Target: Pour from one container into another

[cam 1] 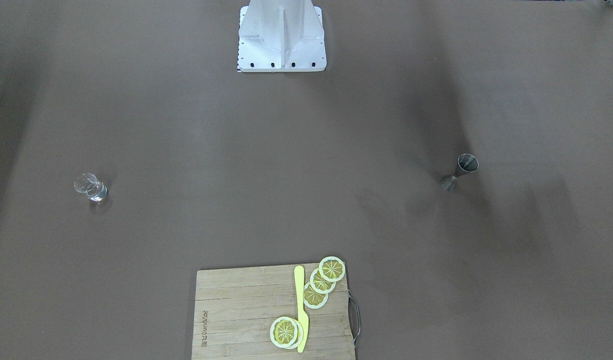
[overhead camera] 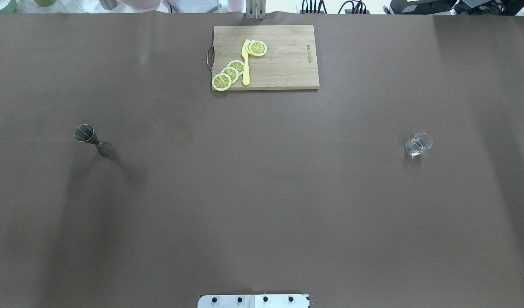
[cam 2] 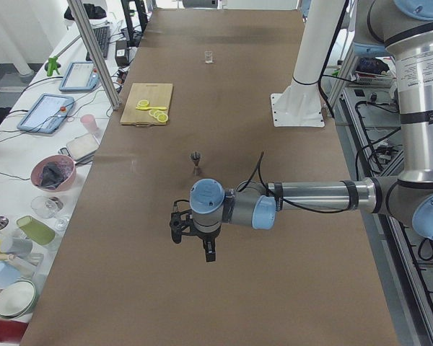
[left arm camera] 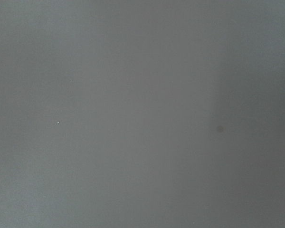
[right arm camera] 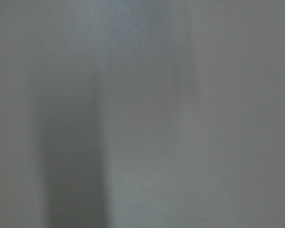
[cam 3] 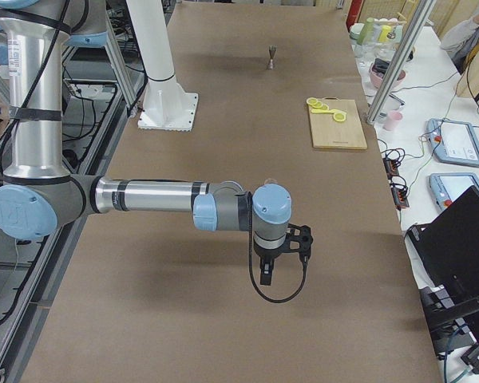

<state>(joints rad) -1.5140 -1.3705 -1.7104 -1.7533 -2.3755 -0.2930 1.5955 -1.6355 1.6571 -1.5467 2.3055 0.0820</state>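
The clear glass [overhead camera: 418, 143] stands upright on the brown table at the right of the overhead view, and on the left in the front-facing view [cam 1: 90, 187]. The grey steel jigger [overhead camera: 94, 140] stands upright at the table's left, also seen as the jigger [cam 1: 460, 171]. My left gripper [cam 2: 193, 245] hangs over the near table end in the exterior left view, well short of the jigger [cam 2: 195, 158]. My right gripper [cam 3: 286, 259] hangs over the opposite end, far from the jigger [cam 3: 271, 56]. I cannot tell whether either is open or shut. Both wrist views show only bare table.
A wooden cutting board [overhead camera: 283, 64] with lemon slices [overhead camera: 230, 73] and a yellow knife [overhead camera: 245, 64] lies at the far middle edge. The white robot base [cam 1: 281, 37] stands at the near middle. Bowls, cups and tablets [cam 2: 54, 173] crowd a side bench beyond the table.
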